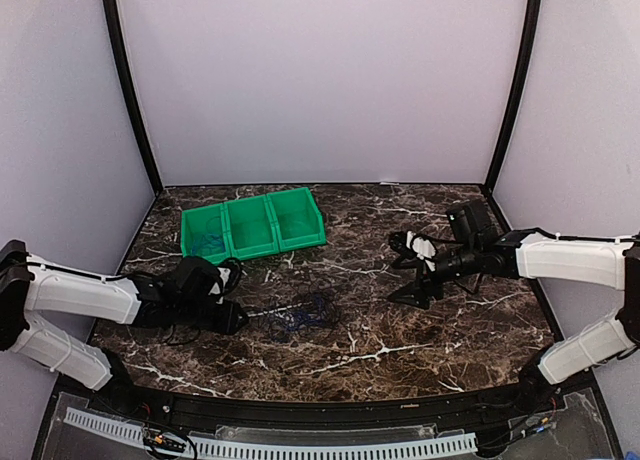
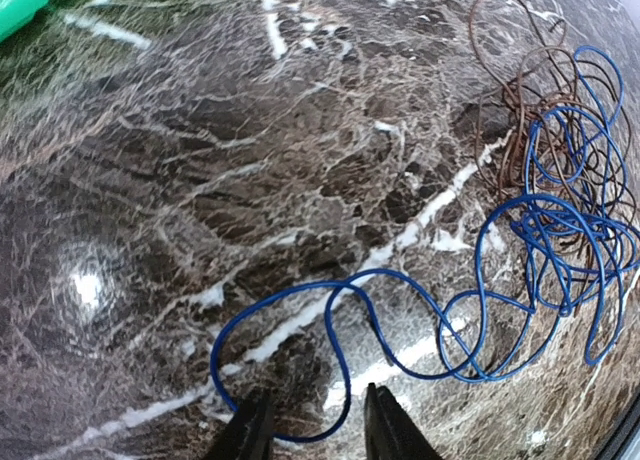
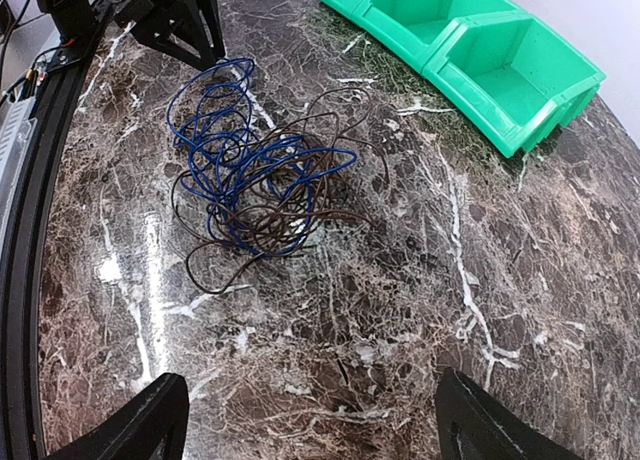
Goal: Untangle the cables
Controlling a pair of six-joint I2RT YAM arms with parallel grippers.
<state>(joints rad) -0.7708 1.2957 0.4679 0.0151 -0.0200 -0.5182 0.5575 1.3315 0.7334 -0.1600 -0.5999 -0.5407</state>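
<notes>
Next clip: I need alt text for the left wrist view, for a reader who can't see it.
A loop of the blue cable lies between the parted jaws of the left gripper at the bottom edge. It trails right across the dark marble table into a tangle with the dark cable; a corner of the green bin shows top left.

The blue cable (image 3: 262, 165) and the dark cable (image 3: 300, 220) lie flat on the tabletop (image 3: 400, 310), their loops intertwined in one heap. One blue loop trails outward.
</notes>
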